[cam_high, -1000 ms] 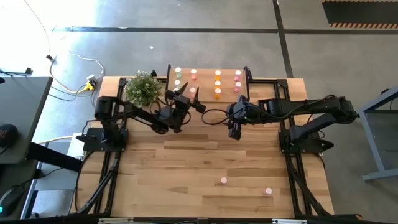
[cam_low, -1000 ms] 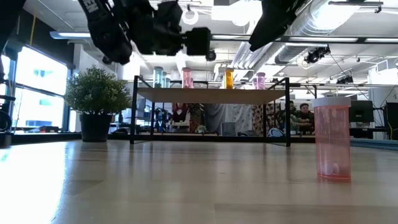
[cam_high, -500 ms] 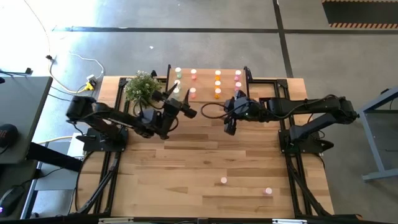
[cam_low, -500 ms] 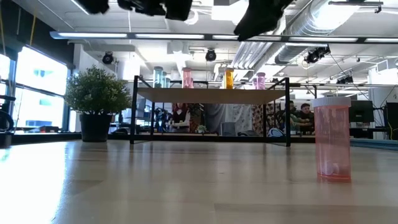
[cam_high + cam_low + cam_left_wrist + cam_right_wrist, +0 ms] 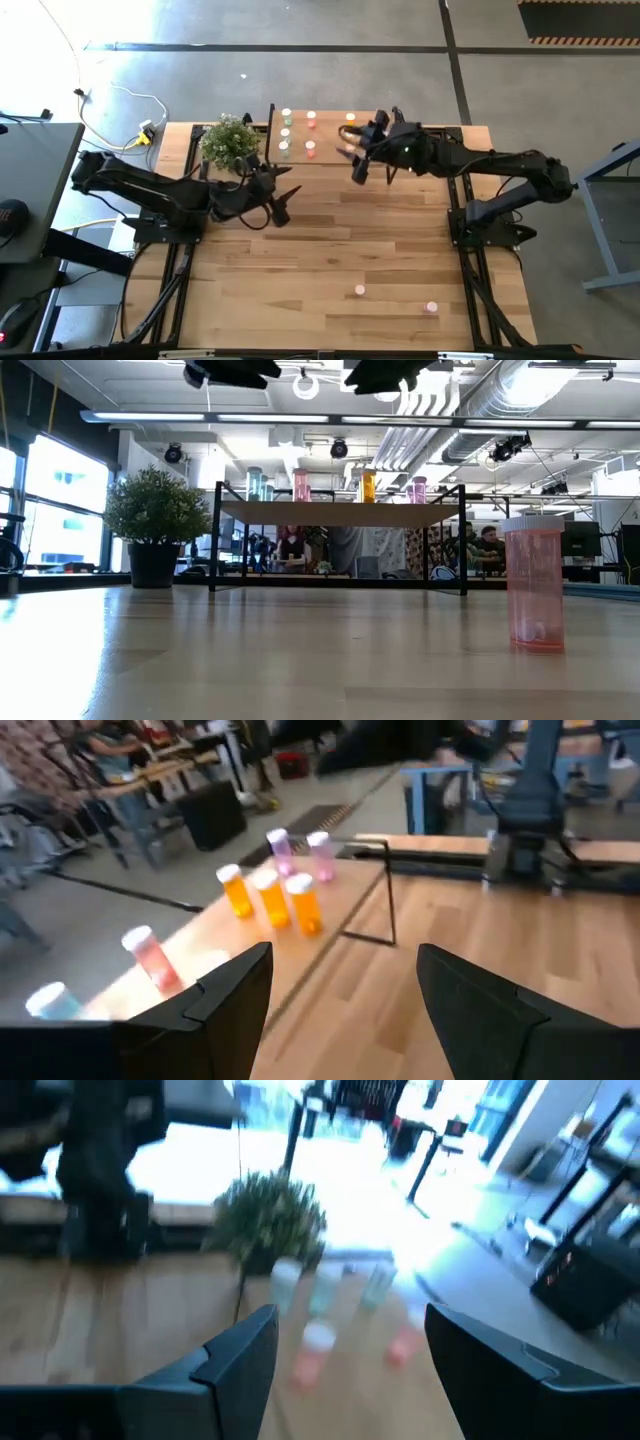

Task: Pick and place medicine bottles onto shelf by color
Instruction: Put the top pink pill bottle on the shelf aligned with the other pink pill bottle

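My right gripper (image 5: 356, 165) covers part of the shelf (image 5: 330, 150), claw apart; left gripper (image 5: 283, 195) apart too, empty; right wrist view blurred.

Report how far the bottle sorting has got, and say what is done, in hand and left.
Done: green, pink, orange and magenta bottles stand grouped by color on the shelf. In hand: nothing; the left end effector is open in front of the shelf and the right end effector is open over the shelf's right half, both empty. Left: two pink bottles near the table's front edge, one and another.
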Robot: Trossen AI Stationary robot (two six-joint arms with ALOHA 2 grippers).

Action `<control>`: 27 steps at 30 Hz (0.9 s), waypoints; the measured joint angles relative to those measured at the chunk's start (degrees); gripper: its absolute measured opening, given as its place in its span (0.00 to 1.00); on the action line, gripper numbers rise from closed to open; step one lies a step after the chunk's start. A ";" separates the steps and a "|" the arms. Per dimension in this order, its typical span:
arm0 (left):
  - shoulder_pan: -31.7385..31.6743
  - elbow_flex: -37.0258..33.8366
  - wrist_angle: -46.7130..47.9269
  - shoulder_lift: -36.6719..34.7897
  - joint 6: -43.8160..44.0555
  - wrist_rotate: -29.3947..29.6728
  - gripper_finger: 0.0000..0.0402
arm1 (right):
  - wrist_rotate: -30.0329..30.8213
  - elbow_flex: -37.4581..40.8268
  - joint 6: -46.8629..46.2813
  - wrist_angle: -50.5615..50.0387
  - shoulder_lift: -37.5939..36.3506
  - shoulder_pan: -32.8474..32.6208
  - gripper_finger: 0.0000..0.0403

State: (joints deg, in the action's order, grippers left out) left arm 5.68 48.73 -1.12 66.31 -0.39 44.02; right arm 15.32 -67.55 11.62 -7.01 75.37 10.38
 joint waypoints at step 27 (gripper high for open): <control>-6.62 -19.21 -7.28 -8.06 4.57 -23.52 0.59 | -23.47 -17.27 5.85 -8.76 16.80 14.77 0.61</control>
State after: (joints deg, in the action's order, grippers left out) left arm -0.94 29.52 -8.40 58.24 4.18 20.50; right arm -8.15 -84.82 17.47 -15.77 92.17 25.15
